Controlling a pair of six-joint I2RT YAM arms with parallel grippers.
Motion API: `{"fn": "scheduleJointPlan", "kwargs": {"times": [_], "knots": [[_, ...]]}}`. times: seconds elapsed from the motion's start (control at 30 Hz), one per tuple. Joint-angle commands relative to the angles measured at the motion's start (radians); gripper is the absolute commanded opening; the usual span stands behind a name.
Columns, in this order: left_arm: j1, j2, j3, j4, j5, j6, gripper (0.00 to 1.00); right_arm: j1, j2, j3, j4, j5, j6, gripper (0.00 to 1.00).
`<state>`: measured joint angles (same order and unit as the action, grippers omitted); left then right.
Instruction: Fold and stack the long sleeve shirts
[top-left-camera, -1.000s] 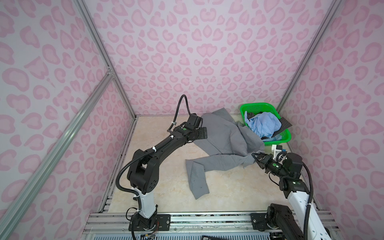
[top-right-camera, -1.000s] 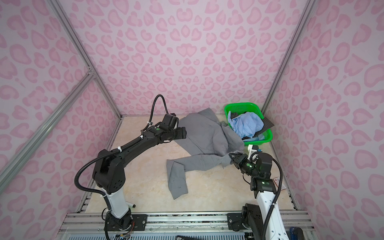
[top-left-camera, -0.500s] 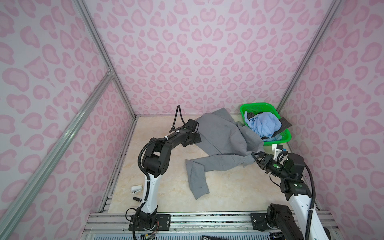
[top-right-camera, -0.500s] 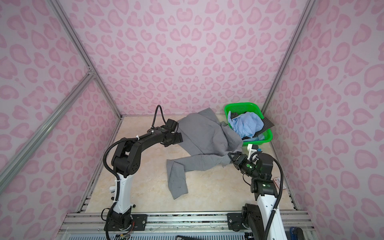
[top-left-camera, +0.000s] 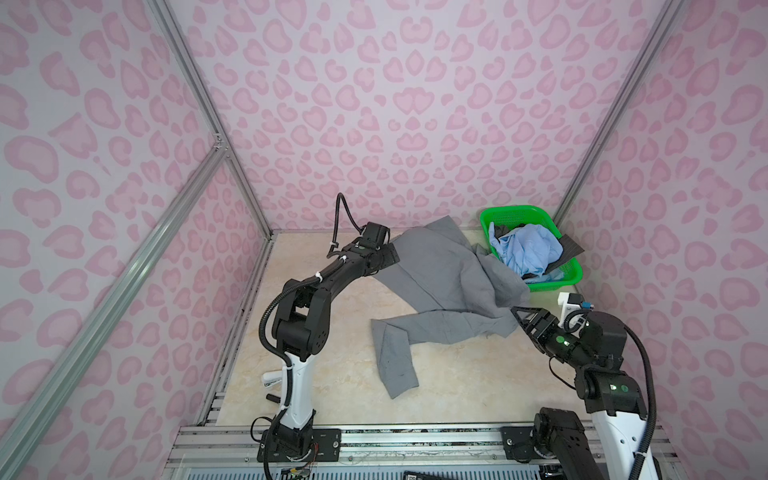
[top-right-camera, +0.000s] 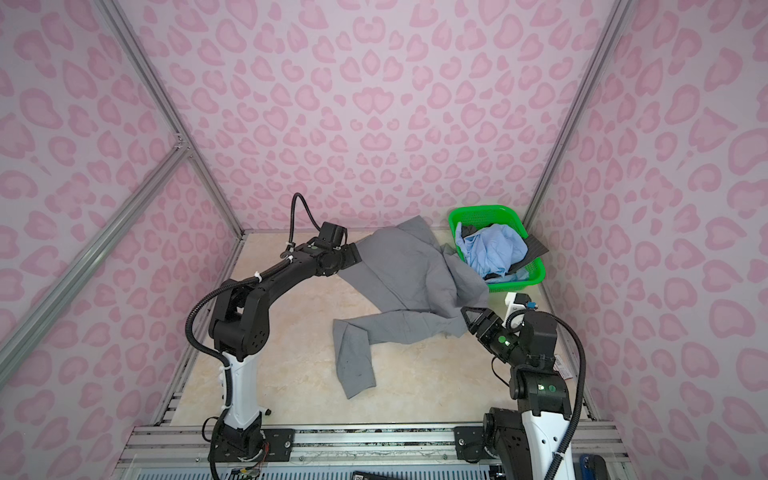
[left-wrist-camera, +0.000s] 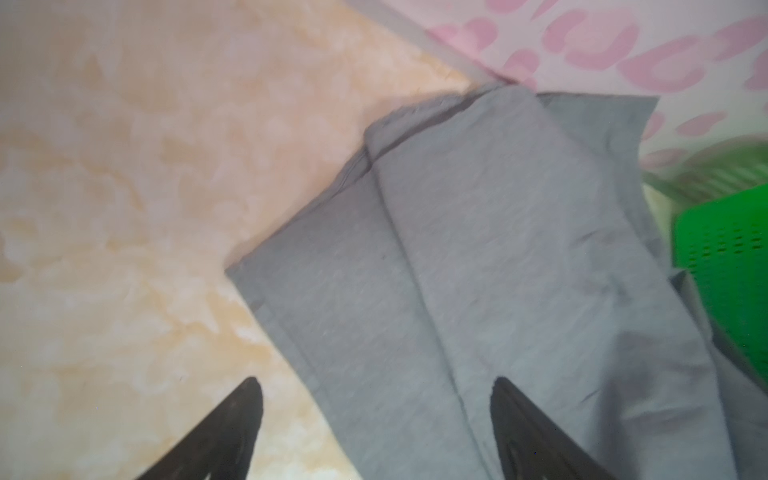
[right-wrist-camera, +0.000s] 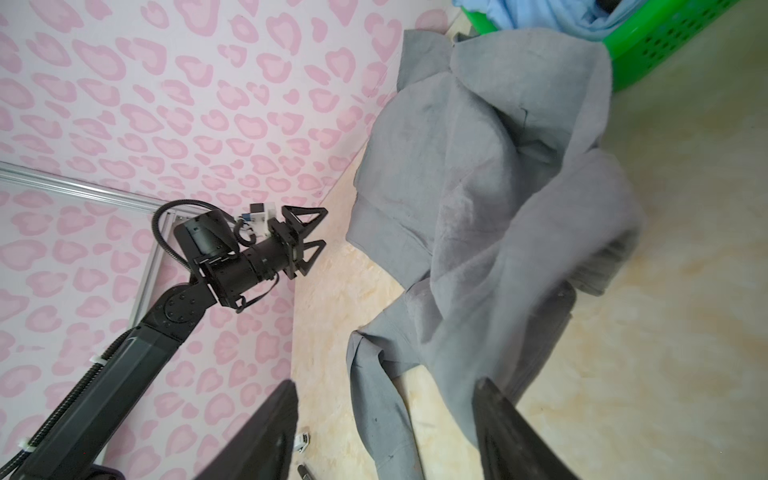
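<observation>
A plain grey long sleeve shirt (top-left-camera: 440, 274) lies crumpled on the table in both top views, one sleeve (top-left-camera: 395, 357) trailing toward the front. My left gripper (top-left-camera: 392, 255) hovers open at the shirt's far left edge; in the left wrist view its fingers (left-wrist-camera: 232, 428) straddle that edge of the cloth (left-wrist-camera: 478, 249) without pinching it. My right gripper (top-left-camera: 519, 320) stands open at the shirt's right corner. In the right wrist view blurred grey cloth (right-wrist-camera: 457, 166) hangs loose by one finger. A light blue shirt (top-left-camera: 528, 247) and dark charcoal cloth (top-left-camera: 571, 249) fill the green basket (top-left-camera: 507, 214).
The basket stands in the far right corner, with the grey shirt's edge lapping against it. Pink patterned walls enclose the table on three sides. A small white object (top-left-camera: 270, 379) and a dark pen-like item (top-left-camera: 272, 397) lie by the left arm's base. Aluminium rails (top-left-camera: 374, 436) run along the front.
The right gripper has opened and let go of the grey shirt's right corner. The left arm's elbow shifted while its open gripper moved left and down at the shirt's far edge.
</observation>
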<state>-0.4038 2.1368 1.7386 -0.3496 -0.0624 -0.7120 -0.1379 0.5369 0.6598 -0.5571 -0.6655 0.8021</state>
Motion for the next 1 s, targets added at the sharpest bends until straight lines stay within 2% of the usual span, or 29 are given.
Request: {"fn": "scheduleJointPlan", "kwargs": {"times": [0.0,0.2,0.37,0.47,0.57,0.67,0.77,0.97], "knots": [[0.007,0.075,0.064,-0.015,0.01,0.023,0.87,0.002,-0.005,0.023,-0.087,0.058,-0.064,0.67],[0.008,0.206,0.192,-0.03,0.055,-0.01,0.87,0.003,-0.01,0.02,-0.058,0.016,-0.056,0.68],[0.008,0.217,0.151,-0.016,0.044,-0.041,0.87,0.015,-0.006,0.001,0.046,-0.04,-0.014,0.69],[0.012,0.203,0.089,-0.011,0.006,-0.065,0.88,0.049,-0.001,-0.039,0.148,-0.027,0.047,0.7],[0.017,0.195,0.034,0.006,0.0,-0.088,0.88,0.141,0.037,-0.057,0.229,0.035,0.078,0.7],[0.019,0.192,0.006,-0.002,-0.006,-0.105,0.88,0.283,0.146,-0.028,0.279,0.095,0.072,0.7],[0.021,0.144,-0.08,0.013,-0.028,-0.136,0.88,0.4,0.264,0.016,0.329,0.157,0.057,0.7],[0.033,-0.05,-0.42,0.095,-0.043,-0.253,0.88,0.467,0.511,0.083,0.505,0.14,0.081,0.7]]}}
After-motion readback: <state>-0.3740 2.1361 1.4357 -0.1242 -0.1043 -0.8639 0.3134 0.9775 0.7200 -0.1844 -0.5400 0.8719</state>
